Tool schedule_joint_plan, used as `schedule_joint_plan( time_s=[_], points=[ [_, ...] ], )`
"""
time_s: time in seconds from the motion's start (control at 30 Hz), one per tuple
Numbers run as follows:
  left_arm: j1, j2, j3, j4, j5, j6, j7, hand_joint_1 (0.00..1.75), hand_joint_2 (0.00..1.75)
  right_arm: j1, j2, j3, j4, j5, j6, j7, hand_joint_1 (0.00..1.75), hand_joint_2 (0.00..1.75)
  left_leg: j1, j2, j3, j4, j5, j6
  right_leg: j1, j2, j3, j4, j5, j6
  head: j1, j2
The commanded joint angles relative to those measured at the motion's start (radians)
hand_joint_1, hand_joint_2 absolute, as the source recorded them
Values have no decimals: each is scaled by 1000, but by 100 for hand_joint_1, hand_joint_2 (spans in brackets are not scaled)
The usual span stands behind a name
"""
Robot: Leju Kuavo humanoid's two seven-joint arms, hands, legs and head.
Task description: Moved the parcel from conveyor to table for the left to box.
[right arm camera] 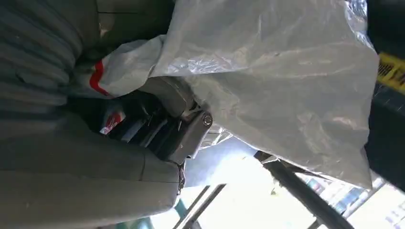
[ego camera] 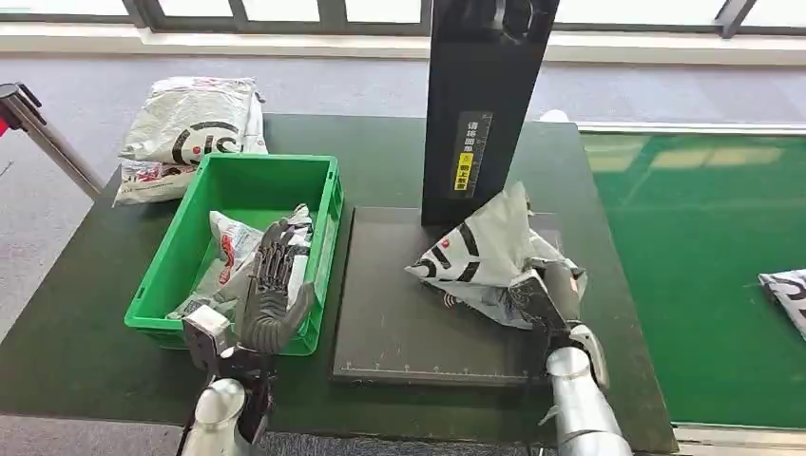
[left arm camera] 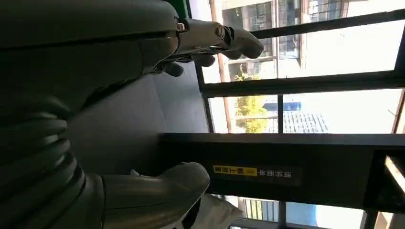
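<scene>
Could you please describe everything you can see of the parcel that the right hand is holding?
The parcel is a soft white plastic mailer bag with bold black markings and small red print, crinkled and glossy. It stands bunched up with one corner peaked upward, its lower part over the dark scale platform in front of the black upright column. The right hand grips its near lower edge, fingers buried in the folds. In the right wrist view the film looks thin and translucent.

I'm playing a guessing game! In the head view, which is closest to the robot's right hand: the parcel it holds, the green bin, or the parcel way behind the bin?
From the right hand:
1. Held parcel, gripped in that hand, over the dark scale plate.
2. Green bin, across the plate, on the left.
3. Parcel behind the bin, at the table's far left corner.
</scene>
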Motion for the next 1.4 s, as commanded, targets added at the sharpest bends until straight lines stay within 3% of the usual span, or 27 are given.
schedule_joint_plan(
  time_s=[0.03, 0.1, 0.13, 0.57, 0.63, 0.67, 1.2, 1.33, 1.4],
  points=[
    [-47, 22, 3, 70, 0, -8, 4, 0, 175, 55, -45, 216, -35, -69, 123, -27, 175, 175, 0, 0, 1, -1, 0, 0, 1, -1, 1, -1, 0, -1, 0, 0],
    [-50, 22, 3, 73, 1, -8, 4, 0, 175, 58, -47, 228, -36, -74, 125, -27, 175, 175, 1, 1, 2, -1, 0, -1, 1, -1, 2, -1, 0, -1, 0, 0],
    [-53, 22, 2, 77, 1, -8, 4, 0, 175, 65, -57, 257, -56, -101, 133, -27, 49, 175, 0, 0, 1, -1, 0, -1, 1, -1, 1, -1, 0, -1, 0, 0],
    [-55, 23, 1, 80, 1, -9, 4, 0, 175, 72, -66, 285, -74, -127, 136, -27, 49, 175, 1, 2, 3, -2, 0, -1, 1, 0, 2, -2, 0, -2, 0, 0],
    [-67, 23, 0, 92, 3, -10, 4, 0, 175, 87, -88, 352, -120, -202, 114, -27, 0, 175, 0, 1, 1, -1, 0, -1, 1, 0, 1, -1, 0, -1, 0, 0],
    [-76, 21, 0, 102, 3, -10, 4, 0, 175, 101, -111, 392, -149, -267, 135, -27, 0, 0, 1, 1, 2, -1, 0, -1, 1, -1, 2, -1, 0, -2, 0, 0],
    [-67, 12, -9, 98, -6, -7, 4, 0, 175, 116, -112, 307, -126, -357, 102, -27, 0, 0, 0, 1, 2, -2, 0, -1, 1, -1, 2, -2, 0, -1, 0, 0],
    [-61, 9, -10, 91, -11, -2, 4, 0, 175, 116, -110, 267, -147, -426, 153, -27, 0, 0, 0, 1, 1, -1, 0, 0, 0, 0, 1, -1, 0, -1, 0, 0],
    [-59, 8, -12, 92, -13, -4, 4, 0, 175, 144, -118, 267, -223, -551, 243, -27, 0, 0, 0, 1, 1, -1, 0, 0, 0, -1, 1, -1, 0, -1, 0, 0]
  ],
)
